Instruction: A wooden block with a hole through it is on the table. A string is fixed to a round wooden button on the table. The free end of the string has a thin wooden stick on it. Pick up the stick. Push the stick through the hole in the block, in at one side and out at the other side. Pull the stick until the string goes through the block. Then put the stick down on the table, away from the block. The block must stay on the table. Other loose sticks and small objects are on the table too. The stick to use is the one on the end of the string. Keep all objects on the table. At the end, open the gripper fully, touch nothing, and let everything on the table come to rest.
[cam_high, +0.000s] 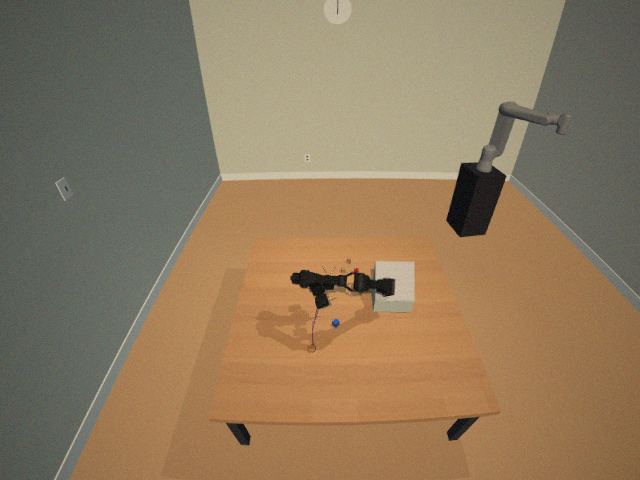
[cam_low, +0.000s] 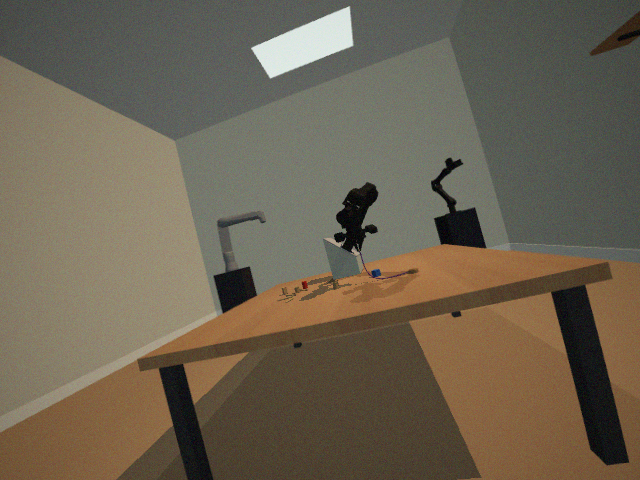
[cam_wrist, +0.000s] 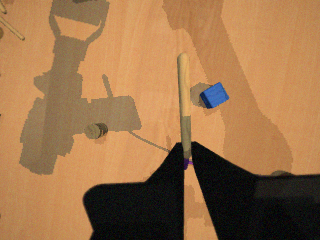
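My gripper (cam_low: 350, 249) (cam_wrist: 186, 147) is shut on the thin wooden stick (cam_wrist: 184, 90) near its string end, above the table. The stick's bare end points away from the fingers. The purple string (cam_high: 312, 330) (cam_low: 393, 277) runs from the stick's held end down to the round wooden button (cam_high: 311, 348) (cam_low: 413, 270) on the table. A small tan piece (cam_low: 335, 284) (cam_wrist: 95, 131) stands on the table, left of the stick in the wrist view. I cannot tell whether it is the holed block; no hole is clear in any view.
A blue cube (cam_high: 335, 323) (cam_low: 375, 272) (cam_wrist: 215, 95) lies right of the stick in the wrist view. A red piece (cam_high: 356, 270) (cam_low: 304, 284), small tan pieces and loose sticks lie beyond the arm. The large white box (cam_high: 403, 273) (cam_low: 341, 261) stands beneath the arm's rear part.
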